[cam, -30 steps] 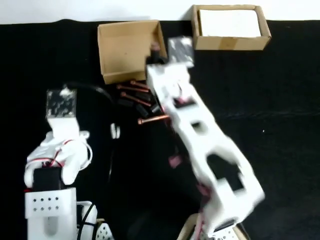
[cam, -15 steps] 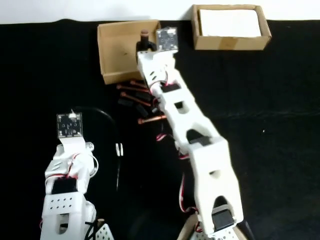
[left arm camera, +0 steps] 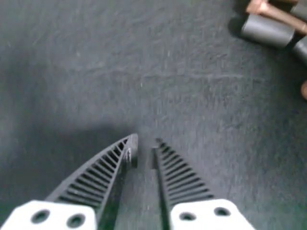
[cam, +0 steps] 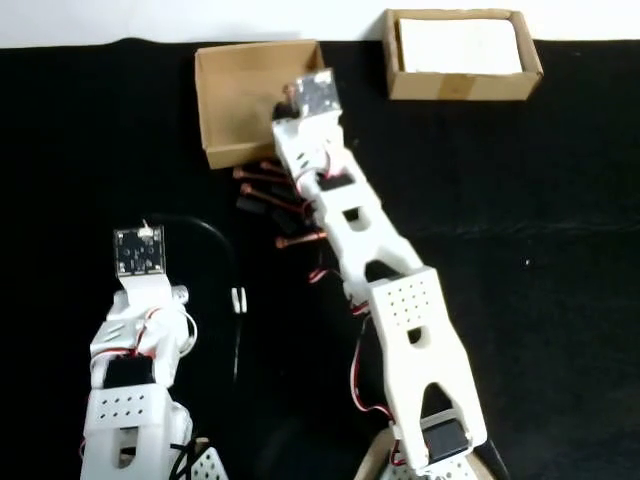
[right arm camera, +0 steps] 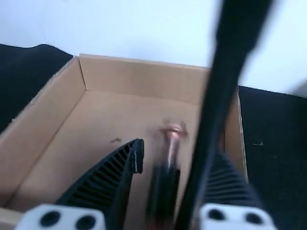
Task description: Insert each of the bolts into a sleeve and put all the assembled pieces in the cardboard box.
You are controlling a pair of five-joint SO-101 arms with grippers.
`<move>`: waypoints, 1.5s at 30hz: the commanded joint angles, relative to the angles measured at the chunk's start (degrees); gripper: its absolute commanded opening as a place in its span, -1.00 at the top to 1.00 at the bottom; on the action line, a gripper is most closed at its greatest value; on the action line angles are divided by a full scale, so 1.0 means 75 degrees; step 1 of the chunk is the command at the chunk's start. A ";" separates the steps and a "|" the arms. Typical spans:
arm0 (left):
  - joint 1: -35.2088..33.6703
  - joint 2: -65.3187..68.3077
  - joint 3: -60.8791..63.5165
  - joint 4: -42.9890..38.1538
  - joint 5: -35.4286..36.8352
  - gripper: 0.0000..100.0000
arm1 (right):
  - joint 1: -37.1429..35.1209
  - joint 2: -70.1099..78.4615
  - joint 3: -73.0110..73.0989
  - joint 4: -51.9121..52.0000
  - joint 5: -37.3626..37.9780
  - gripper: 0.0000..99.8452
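Note:
My right gripper (cam: 288,100) hangs over the right part of the open cardboard box (cam: 235,95). In the right wrist view its fingers (right arm camera: 127,165) are spread, so the gripper (right arm camera: 175,160) is open, and a copper bolt in a black sleeve (right arm camera: 165,167) shows blurred between them above the box floor (right arm camera: 105,139). Loose bolts (cam: 305,238) and black sleeves (cam: 262,207) lie on the cloth just in front of the box. My left gripper (left arm camera: 145,148) is low over bare black cloth with its fingers nearly touching and nothing between them. A sleeve (left arm camera: 266,29) and a bolt (left arm camera: 261,7) lie farther off.
A second cardboard box (cam: 460,85) lined with a white sheet stands at the back right. A black cable (right arm camera: 225,72) crosses the right wrist view. The left arm (cam: 135,330) is folded back at the front left. The black cloth ends at a white back edge.
The right arm has swung left and forward, carrying the sleeved bolt over the box, and its fingers have parted around it. The left arm has moved down and is still moving.

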 commanded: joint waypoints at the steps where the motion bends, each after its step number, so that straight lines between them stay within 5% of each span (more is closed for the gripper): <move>1: -0.0393 -0.0053 -0.0627 0.0715 0.0316 0.69 | 0.0041 -0.0217 -0.0416 0.0100 0.0059 0.40; 5: -0.0463 -0.0053 -0.0756 0.0973 0.0316 0.68 | 0.0041 -0.0944 -0.0393 0.1026 0.0059 0.41; 14: -0.0627 -0.0029 -0.1002 0.1418 0.0293 0.67 | -0.0053 -0.3968 -0.0369 0.6910 -0.0363 0.41; 22: -0.0639 0.0486 -0.1307 0.1594 0.0070 0.68 | -0.0850 -0.4484 -0.0404 1.1106 -0.0316 0.41; 28: -0.0639 0.3522 -0.2866 0.1629 -0.0152 0.68 | -0.1448 -0.4155 -0.0393 1.1411 -0.0316 0.42; 34: -0.0639 0.5996 -0.4507 0.2180 -0.0117 0.68 | -0.1506 -0.3018 -0.0932 1.1399 -0.0305 0.66; 45: -0.0674 0.6312 -0.4741 0.2286 -0.0105 0.68 | -0.1471 -0.1061 -0.2725 1.1540 0.0703 0.67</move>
